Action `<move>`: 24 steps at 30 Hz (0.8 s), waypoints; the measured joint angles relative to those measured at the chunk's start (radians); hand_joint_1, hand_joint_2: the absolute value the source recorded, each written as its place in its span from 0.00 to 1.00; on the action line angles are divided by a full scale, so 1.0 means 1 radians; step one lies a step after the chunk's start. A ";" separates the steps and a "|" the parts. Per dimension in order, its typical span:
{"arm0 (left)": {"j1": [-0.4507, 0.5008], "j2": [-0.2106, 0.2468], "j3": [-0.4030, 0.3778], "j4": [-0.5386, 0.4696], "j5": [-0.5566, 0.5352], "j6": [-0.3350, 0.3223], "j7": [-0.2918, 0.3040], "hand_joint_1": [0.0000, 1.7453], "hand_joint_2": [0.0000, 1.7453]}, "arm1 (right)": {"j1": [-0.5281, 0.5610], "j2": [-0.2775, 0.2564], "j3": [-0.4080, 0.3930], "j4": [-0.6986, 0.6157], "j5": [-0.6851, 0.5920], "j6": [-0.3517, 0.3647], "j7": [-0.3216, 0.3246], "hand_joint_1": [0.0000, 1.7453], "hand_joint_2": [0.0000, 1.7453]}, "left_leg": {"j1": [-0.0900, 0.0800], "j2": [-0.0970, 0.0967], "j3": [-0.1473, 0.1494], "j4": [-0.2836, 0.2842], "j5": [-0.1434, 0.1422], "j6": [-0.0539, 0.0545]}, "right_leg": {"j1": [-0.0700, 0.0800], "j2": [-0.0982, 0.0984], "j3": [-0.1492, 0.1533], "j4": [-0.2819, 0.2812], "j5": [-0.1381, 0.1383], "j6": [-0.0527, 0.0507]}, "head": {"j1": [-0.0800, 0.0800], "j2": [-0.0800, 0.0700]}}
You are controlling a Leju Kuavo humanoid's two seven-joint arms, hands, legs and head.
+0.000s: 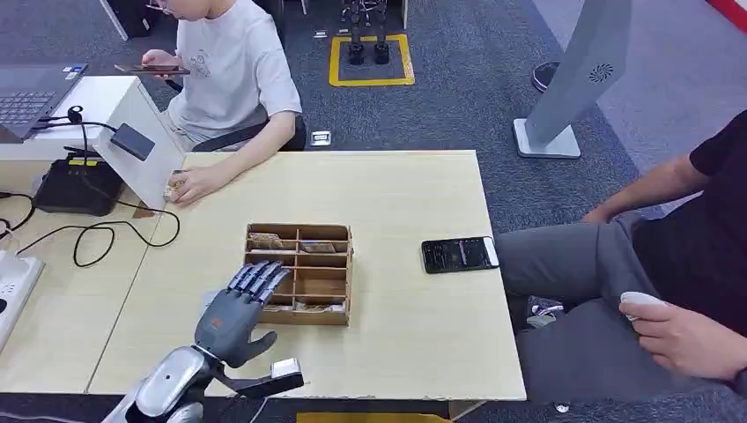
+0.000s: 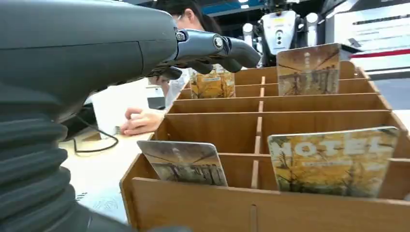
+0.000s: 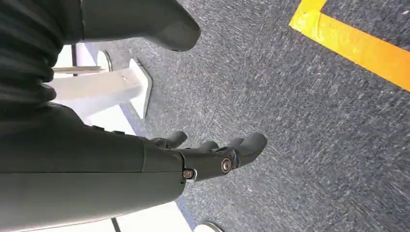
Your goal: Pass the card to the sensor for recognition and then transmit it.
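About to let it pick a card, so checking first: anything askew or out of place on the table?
Nothing stands out. The cards stand in the wooden organizer, the phone lies flat, and the left hand hovers empty at the organizer's edge.

My left hand (image 1: pixel 240 310) in dark grey with blue-grey segmented fingers (image 1: pixel 260 278), silver rounded forearm at seven o'clock, black ribbed wrist cover, my right hand (image 3: pixel 212 157) dark grey, silver screw heads at its knuckles

Pale wood table (image 1: pixel 405 335): wooden compartment box (image 1: pixel 301 273) centre-left, black phone (image 1: pixel 459 254) toward right edge.
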 joint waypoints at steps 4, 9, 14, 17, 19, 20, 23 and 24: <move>0.000 -0.008 0.014 0.008 -0.019 0.003 0.020 1.00 1.00 | -0.002 0.002 -0.002 0.000 0.003 -0.004 -0.016 0.00 1.00 | 0.000 0.000 0.000 0.000 0.000 0.000 | 0.000 0.000 0.000 0.000 0.000 0.000 | 0.000 0.000; 0.000 -0.010 0.017 0.011 -0.025 0.005 0.021 0.90 1.00 | -0.003 0.002 -0.002 0.000 0.003 -0.004 -0.018 0.00 1.00 | 0.000 0.000 0.000 0.000 0.000 0.000 | 0.000 0.000 0.000 0.000 0.000 0.000 | 0.000 0.000; 0.000 -0.010 0.017 0.011 -0.025 0.005 0.021 0.89 1.00 | -0.003 0.002 -0.002 0.000 0.003 -0.004 -0.018 0.00 1.00 | 0.000 0.000 0.000 0.000 0.000 0.000 | 0.000 0.000 0.000 0.000 0.000 0.000 | 0.000 0.000; 0.000 -0.011 0.020 0.014 -0.029 0.006 0.022 0.94 1.00 | -0.003 0.002 -0.002 0.000 0.003 -0.004 -0.020 0.00 1.00 | 0.000 0.000 0.000 0.000 0.000 0.000 | 0.000 0.000 0.000 0.000 0.000 0.000 | 0.000 0.000; 0.000 -0.015 0.025 0.020 -0.036 0.010 0.027 0.94 1.00 | -0.006 0.003 -0.002 0.000 0.005 -0.005 -0.021 0.00 1.00 | 0.000 0.000 0.000 0.000 0.000 0.000 | 0.000 0.000 0.000 0.000 0.000 0.000 | 0.000 0.000; 0.000 -0.016 0.027 0.022 -0.038 0.010 0.027 0.93 1.00 | -0.006 0.003 -0.003 0.000 0.006 -0.005 -0.021 0.00 1.00 | 0.000 0.000 0.000 0.000 0.000 0.000 | 0.000 0.000 0.000 0.000 0.000 0.000 | 0.000 0.000; -0.001 -0.025 0.040 0.039 -0.039 0.012 0.027 1.00 1.00 | -0.007 0.005 -0.003 0.000 0.021 -0.013 -0.028 0.00 1.00 | 0.000 0.000 0.000 0.000 0.000 0.000 | 0.000 0.000 0.000 0.000 0.000 0.000 | 0.000 0.000; -0.002 -0.027 0.043 0.042 -0.038 0.011 0.027 1.00 1.00 | -0.007 0.005 -0.003 0.000 0.025 -0.016 -0.028 0.00 1.00 | 0.000 0.000 0.000 0.000 0.000 0.000 | 0.000 0.000 0.000 0.000 0.000 0.000 | 0.000 0.000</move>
